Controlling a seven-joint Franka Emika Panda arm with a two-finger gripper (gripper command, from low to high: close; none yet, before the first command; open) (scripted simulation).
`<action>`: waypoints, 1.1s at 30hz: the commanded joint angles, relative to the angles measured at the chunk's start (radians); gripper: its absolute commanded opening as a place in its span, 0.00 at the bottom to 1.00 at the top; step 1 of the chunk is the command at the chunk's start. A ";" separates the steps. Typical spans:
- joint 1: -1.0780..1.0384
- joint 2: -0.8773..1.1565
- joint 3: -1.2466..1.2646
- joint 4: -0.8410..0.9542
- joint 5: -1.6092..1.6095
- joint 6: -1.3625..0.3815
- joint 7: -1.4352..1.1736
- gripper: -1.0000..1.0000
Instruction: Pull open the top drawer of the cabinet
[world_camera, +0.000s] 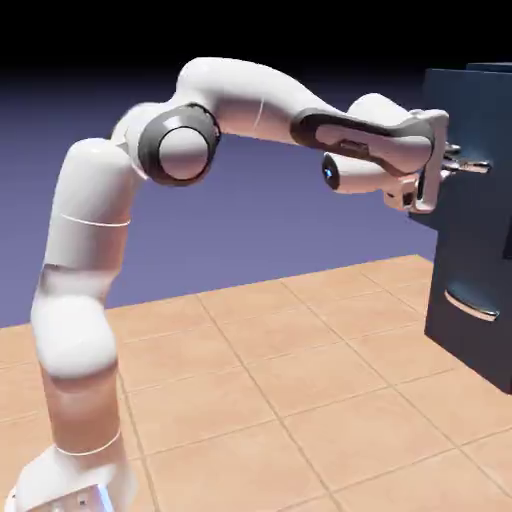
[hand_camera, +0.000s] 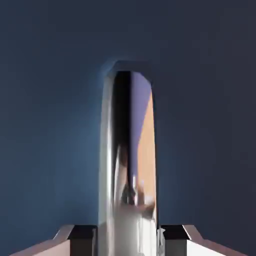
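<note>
One white robot arm (world_camera: 245, 95) shows in the exterior view, rising from the lower left and reaching across to one dark navy-blue cabinet (world_camera: 470, 230) at the right edge. It carries one end effector (world_camera: 462, 160) (hand_camera: 128, 240) with two fingertips, one on each side of the handle in the hand view. Two curved silver handles can be counted on the cabinet: the upper bar handle (world_camera: 472, 166) (hand_camera: 129, 165), and the lower bar handle (world_camera: 472, 304) beneath it, well apart from the end effector. The floor has tan square tiles (world_camera: 290, 380).

The top drawer (world_camera: 480, 110) (hand_camera: 50, 125) lies directly ahead of the end effector, in the upper part of the cabinet; its flat navy front fills the hand view behind the handle. The end effector is closed on the upper bar handle, pinching it between both fingertips. The handle runs upright through the middle of the hand view, its polished surface mirroring black, violet and orange-tan strips.
</note>
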 joint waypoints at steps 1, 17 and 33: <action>0.000 -0.027 0.004 -0.036 -0.003 -0.009 0.002 0.00; 0.378 -0.247 -0.356 -0.311 0.007 -0.071 -0.025 0.00; 0.156 -0.565 -0.114 -0.648 0.070 -0.101 -0.114 1.00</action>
